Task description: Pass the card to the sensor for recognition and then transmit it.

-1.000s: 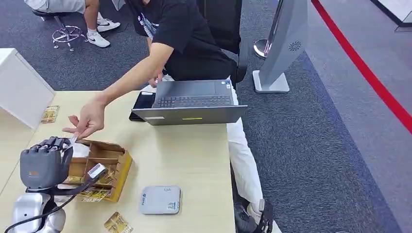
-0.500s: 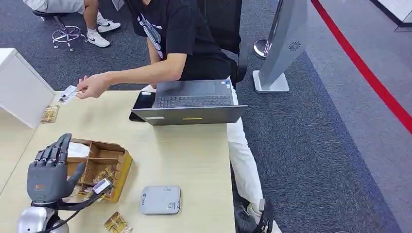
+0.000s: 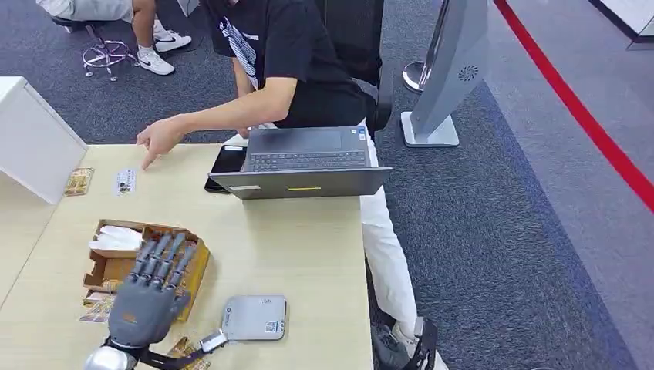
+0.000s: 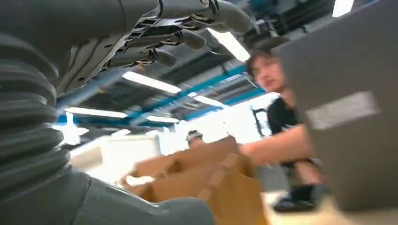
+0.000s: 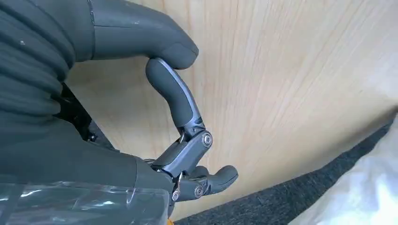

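A white card [image 3: 124, 182] lies flat on the table's far left, just below a person's hand [image 3: 158, 141] that points down at it. My left hand [image 3: 150, 297] hovers at the table's near edge with its fingers [image 4: 155, 33] stretched out and nothing in them, partly over the cardboard box [image 3: 123, 258]. The grey square sensor [image 3: 254, 317] sits on the table right beside that hand. In the right wrist view my right hand [image 5: 187, 140] hangs by the table's edge with its fingers curled in on nothing.
A person in a black shirt [image 3: 293, 54] sits behind an open laptop [image 3: 305, 162] at the far table edge. Yellow cards lie at the far left [image 3: 79, 181] and near the front edge [image 3: 189, 353]. A white box [image 3: 31, 139] stands at the far left.
The person took the card from my left hand, carried it to the far left and laid it on the table. My left hand opened and moved back and right, towards the sensor.
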Controlling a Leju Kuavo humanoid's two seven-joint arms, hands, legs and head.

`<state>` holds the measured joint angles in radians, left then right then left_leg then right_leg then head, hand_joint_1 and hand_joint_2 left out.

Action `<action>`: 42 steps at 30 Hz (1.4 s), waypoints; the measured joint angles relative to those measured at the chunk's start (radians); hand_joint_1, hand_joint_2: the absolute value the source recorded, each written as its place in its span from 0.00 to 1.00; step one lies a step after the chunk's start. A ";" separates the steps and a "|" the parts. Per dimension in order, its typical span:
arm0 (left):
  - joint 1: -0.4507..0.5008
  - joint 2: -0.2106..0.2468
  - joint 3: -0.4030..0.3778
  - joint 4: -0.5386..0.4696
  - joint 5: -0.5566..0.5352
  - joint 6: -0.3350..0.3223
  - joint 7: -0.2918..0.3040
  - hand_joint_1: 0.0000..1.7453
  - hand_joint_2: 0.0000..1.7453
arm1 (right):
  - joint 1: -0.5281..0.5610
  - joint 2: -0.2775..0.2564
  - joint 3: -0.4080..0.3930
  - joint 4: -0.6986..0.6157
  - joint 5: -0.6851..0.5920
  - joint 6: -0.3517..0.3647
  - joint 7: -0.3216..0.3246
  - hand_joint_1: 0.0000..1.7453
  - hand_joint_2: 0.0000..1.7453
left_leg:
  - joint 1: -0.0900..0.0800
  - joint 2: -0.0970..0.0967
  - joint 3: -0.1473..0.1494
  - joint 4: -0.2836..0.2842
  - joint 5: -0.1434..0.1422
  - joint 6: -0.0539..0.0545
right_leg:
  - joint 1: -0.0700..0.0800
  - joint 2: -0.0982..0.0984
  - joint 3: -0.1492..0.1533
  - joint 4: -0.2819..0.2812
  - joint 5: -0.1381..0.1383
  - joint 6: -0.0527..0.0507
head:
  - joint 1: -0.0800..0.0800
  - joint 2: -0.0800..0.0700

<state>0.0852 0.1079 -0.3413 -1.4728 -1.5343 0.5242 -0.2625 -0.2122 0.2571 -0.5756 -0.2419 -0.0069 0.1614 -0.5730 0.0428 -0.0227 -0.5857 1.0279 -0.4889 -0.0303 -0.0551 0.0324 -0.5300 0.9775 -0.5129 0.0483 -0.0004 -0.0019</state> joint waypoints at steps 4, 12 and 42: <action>0.021 0.023 -0.096 -0.013 0.000 -0.010 0.024 0.00 1.00 | 0.003 0.000 0.000 0.000 -0.006 0.000 -0.002 0.00 1.00 | 0.000 0.000 0.000 0.000 0.000 0.000 | 0.000 0.000 0.000 0.000 0.000 0.000 | 0.000 0.000; 0.027 0.075 -0.209 -0.021 0.000 -0.073 0.092 0.00 1.00 | 0.006 -0.002 0.002 0.000 -0.008 -0.006 -0.019 0.00 1.00 | 0.000 0.000 0.000 0.000 0.000 0.000 | 0.000 0.000 0.000 0.000 0.000 0.000 | 0.000 0.000; 0.110 0.207 0.075 -0.099 0.107 -0.042 0.063 0.00 1.00 | 0.021 -0.005 0.048 -0.001 0.013 -0.057 -0.043 0.00 1.00 | 0.000 0.000 0.000 0.000 0.000 0.000 | 0.000 -0.001 0.001 0.000 -0.001 -0.001 | 0.000 0.000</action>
<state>0.1949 0.3151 -0.2662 -1.5717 -1.4271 0.4822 -0.1999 -0.1914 0.2518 -0.5272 -0.2426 0.0061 0.1045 -0.6157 0.0430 -0.0230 -0.5856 1.0275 -0.4890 -0.0303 -0.0550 0.0319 -0.5291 0.9777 -0.5134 0.0476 -0.0004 -0.0019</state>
